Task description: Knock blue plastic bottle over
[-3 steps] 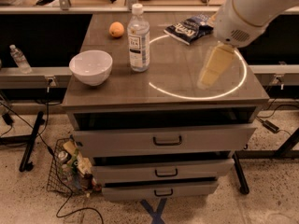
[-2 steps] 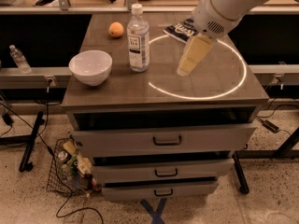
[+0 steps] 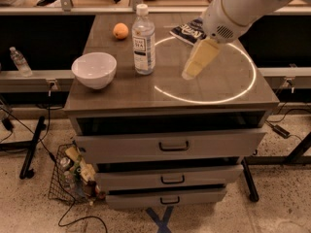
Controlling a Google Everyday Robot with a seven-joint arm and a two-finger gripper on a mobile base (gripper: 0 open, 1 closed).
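In the camera view you see the tall clear plastic water bottle with a white screw cap and a white-and-dark-blue label [image 3: 144, 40] standing upright on the brown tabletop [image 3: 126, 89]. Its long axis is vertical and its cap points straight up. It is left of centre, to the right of both the white round bowl [image 3: 94, 69] nearer the front left and the small orange fruit [image 3: 121, 31] just behind it.

Your robot's gripper [image 3: 190, 72] hangs over the tabletop to the right of the bottle, apart from it. It slants down and to the left, so its tip points toward the bottle's lower half. Its pale yellow fingers [image 3: 200, 57] are open but overlap in this view as one wedge with no gap showing.

The tip sits inside a bright ring of light [image 3: 194, 100] on the tabletop. A dark blue crinkly snack bag [image 3: 187, 31] lies at the back, partly behind the arm.
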